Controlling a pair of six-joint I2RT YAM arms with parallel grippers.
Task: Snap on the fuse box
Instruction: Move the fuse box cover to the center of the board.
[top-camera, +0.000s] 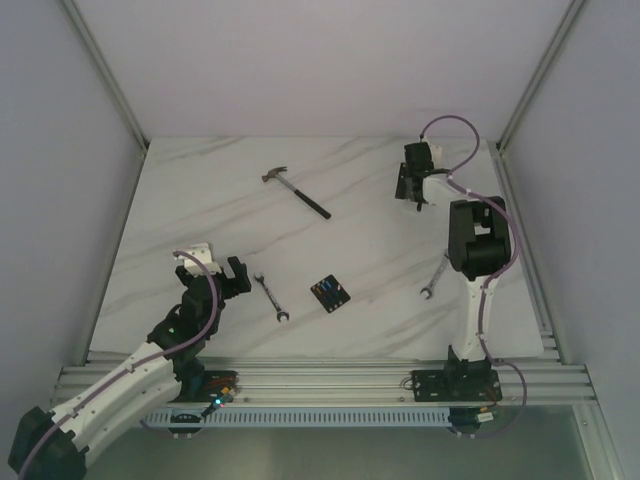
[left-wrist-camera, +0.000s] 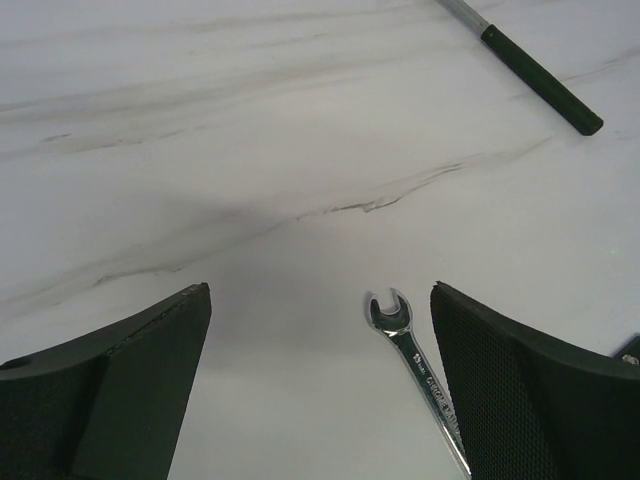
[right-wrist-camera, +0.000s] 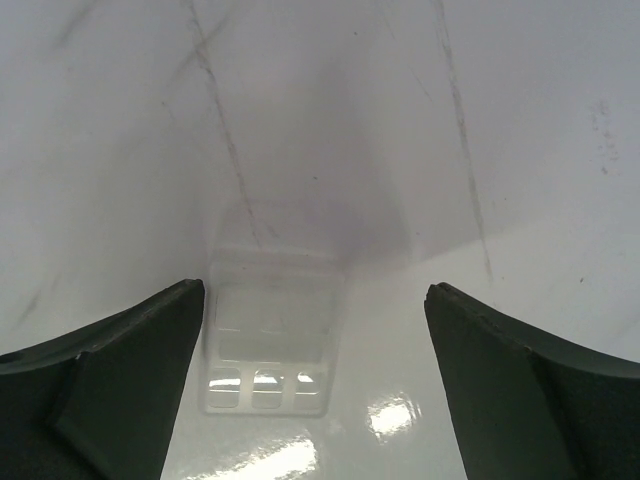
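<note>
White walls enclose the marble table (top-camera: 200, 200). Fuse box (top-camera: 330, 293) lies face up near table centre, with neither end effector touching it. Left end effector (left-wrist-camera: 320, 290) hovers wide open at its 9 o'clock, beside a wrench (left-wrist-camera: 420, 375). Right end effector (right-wrist-camera: 315, 288) hovers wide open at its 1 o'clock, above a clear piece (right-wrist-camera: 268, 345), probably the cover. Judgement: nothing is snapped on yet; grasping, carrying and pressing all remain.

- Top view: soft, even light on the bench (top-camera: 380, 230); faint shadows;
- Right wrist: glare patches low on bench; hazy;
- Left wrist: soft shadow between dark jaws
</note>
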